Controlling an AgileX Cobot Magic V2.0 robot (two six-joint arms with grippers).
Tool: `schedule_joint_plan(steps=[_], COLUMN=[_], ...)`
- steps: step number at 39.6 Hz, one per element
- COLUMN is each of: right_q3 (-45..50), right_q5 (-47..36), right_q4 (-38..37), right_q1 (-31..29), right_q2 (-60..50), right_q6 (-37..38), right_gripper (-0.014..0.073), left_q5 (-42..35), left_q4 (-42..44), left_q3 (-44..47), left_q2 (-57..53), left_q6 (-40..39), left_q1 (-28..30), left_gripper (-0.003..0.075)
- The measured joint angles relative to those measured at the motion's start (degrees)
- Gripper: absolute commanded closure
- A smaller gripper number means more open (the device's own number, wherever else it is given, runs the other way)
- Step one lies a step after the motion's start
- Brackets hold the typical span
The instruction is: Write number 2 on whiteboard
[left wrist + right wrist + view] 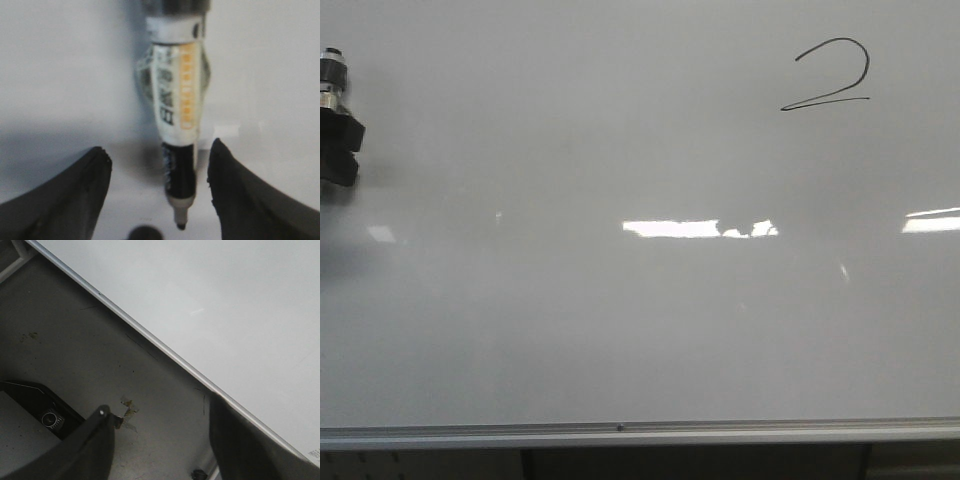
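Observation:
A thin black number 2 (830, 78) is drawn at the upper right of the whiteboard (620, 320). Part of my left arm (338, 120) shows at the board's far left edge, well away from the digit. In the left wrist view my left gripper (159, 185) has its jaws wide apart. A white-and-black marker (177, 100) hangs between them without touching either finger, its tip (181, 226) close to the whiteboard (60, 75). My right gripper (160, 440) is open and empty over a dark surface beside the whiteboard (225, 305).
The silver rail (620, 432) runs along the board's bottom edge and crosses the right wrist view (150, 340) diagonally. Bright light reflections (670, 228) lie across the board's middle. A black fixture (40, 410) sits by the right gripper's finger.

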Motion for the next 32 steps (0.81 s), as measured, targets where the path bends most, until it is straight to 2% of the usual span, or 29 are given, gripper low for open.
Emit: schedule_joint_plan(steps=[9, 20, 27, 32], right_q3=[0.0, 0.0, 1.2, 5.3], right_q5=[0.0, 0.0, -1.6, -5.3], right_q4=[0.0, 2.4, 4.8, 4.9], right_q1=[0.0, 0.0, 0.0, 0.0], right_q2=[0.0, 0.0, -0.6, -2.1], right_q6=[3.0, 7.2, 7.4, 7.4], right_gripper=[0.0147, 0.0147, 0.0147, 0.0147], left_q5=[18.2, 39.6, 46.2, 48.5], left_q4=[-0.3, -4.4, -6.5, -8.0], left_q3=[-2.7, -4.4, -4.4, -4.4], left_q2=[-10.7, -25.5, -35.9, -42.4], left_q6=[1.8, 8.2, 8.5, 8.5], left_q1=[-1.2, -9.4, -14.7, -18.2], left_gripper=[0.0269, 0.0269, 0.0283, 0.0315])
